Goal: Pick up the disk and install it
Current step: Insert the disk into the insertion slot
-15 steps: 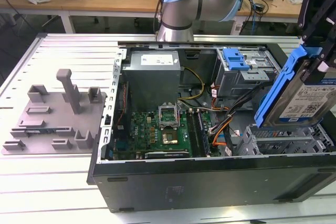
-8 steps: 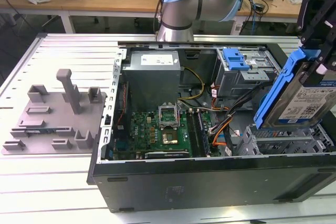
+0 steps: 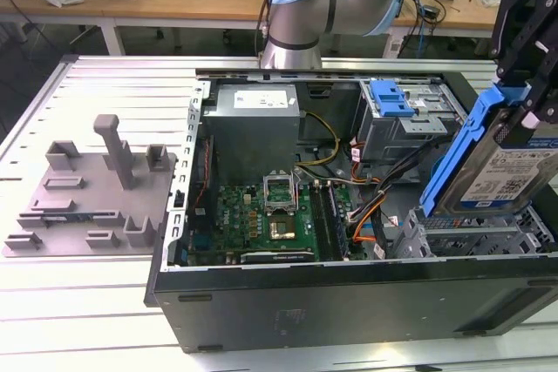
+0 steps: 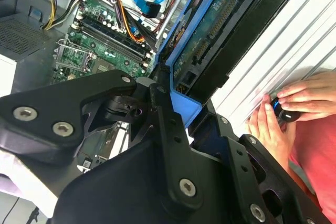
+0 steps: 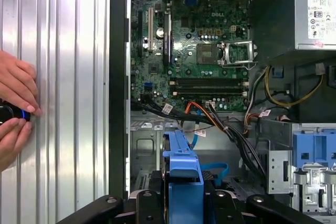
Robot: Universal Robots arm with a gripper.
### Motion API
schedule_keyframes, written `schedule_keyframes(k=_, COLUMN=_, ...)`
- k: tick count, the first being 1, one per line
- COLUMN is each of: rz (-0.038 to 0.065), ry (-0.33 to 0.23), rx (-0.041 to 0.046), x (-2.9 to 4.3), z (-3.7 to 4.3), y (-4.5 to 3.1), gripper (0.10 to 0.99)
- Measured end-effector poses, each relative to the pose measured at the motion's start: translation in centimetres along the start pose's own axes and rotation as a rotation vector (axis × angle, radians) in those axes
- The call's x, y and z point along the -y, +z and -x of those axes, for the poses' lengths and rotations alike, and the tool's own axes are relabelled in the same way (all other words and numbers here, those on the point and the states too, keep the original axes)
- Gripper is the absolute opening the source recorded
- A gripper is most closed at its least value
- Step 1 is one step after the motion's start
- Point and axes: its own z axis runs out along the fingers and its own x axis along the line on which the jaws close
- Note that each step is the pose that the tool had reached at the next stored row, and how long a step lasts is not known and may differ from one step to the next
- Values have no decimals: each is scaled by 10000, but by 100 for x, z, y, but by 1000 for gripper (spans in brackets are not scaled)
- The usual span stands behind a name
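The disk (image 3: 508, 176), a silver-grey drive with a white-and-blue label framed by a blue carrier rail, hangs tilted on edge at about 3 o'clock in the exterior view. It sits just above the metal drive bay (image 3: 475, 234) of the open computer case (image 3: 261, 302); whether its lower edge touches the bay cannot be told. The black hand (image 3: 526, 115) is clamped on the disk's upper end, gripping the blue rail from both sides. The green motherboard (image 3: 261, 215) lies near the centre. At 9 o'clock a grey fixture tray (image 3: 87, 189) rests on the ribbed table (image 3: 87, 302), just beside the case. In the first wrist view a person's fingers (image 5: 18, 85) hold a small dark object (image 5: 6, 113) on the table.
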Motion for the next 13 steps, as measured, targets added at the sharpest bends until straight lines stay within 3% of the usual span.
schedule_keyframes(k=13, rz=0, ry=-13, rx=0, x=6, z=-1, y=72, gripper=369)
